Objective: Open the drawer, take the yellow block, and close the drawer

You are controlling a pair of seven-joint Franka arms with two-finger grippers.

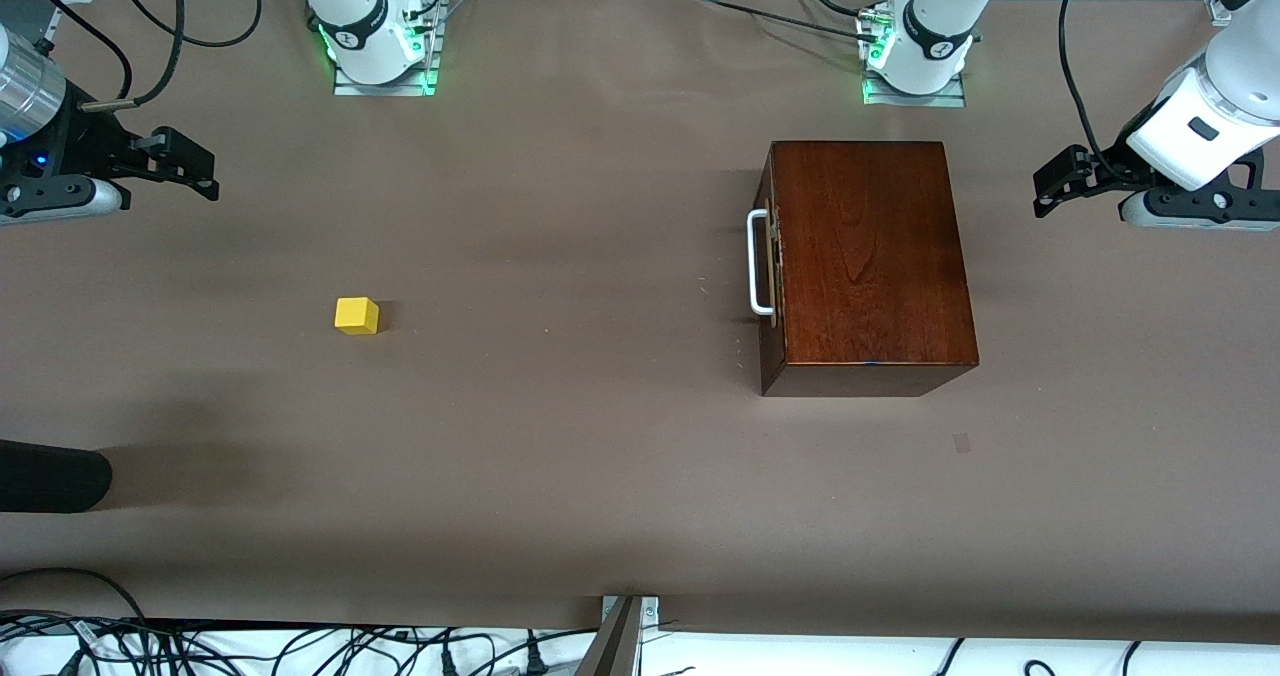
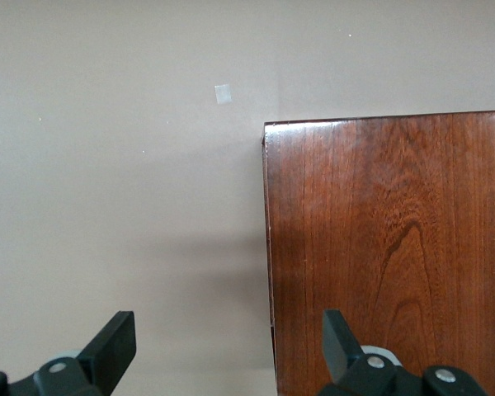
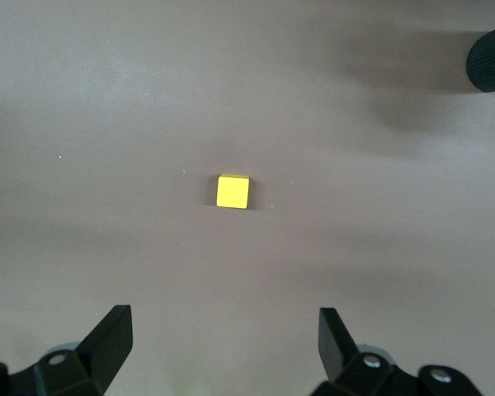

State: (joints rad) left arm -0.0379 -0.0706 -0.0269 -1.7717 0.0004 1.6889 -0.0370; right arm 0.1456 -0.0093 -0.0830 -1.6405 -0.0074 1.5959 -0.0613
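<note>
The glossy dark reddish-brown wooden box stands toward the left arm's end of the table. Its drawer is pushed in flush, and the white loop handle faces the middle of the table. A small yellow block lies alone on the bare table toward the right arm's end. My right gripper hovers open over the table at that end, and the block lies well ahead of its fingertips. My left gripper hangs open beside the box; in its wrist view one finger is over the box top.
A black rounded object juts in over the table edge at the right arm's end, nearer the front camera than the block. A small pale patch marks the brown cover near the box. Cables run along the front edge.
</note>
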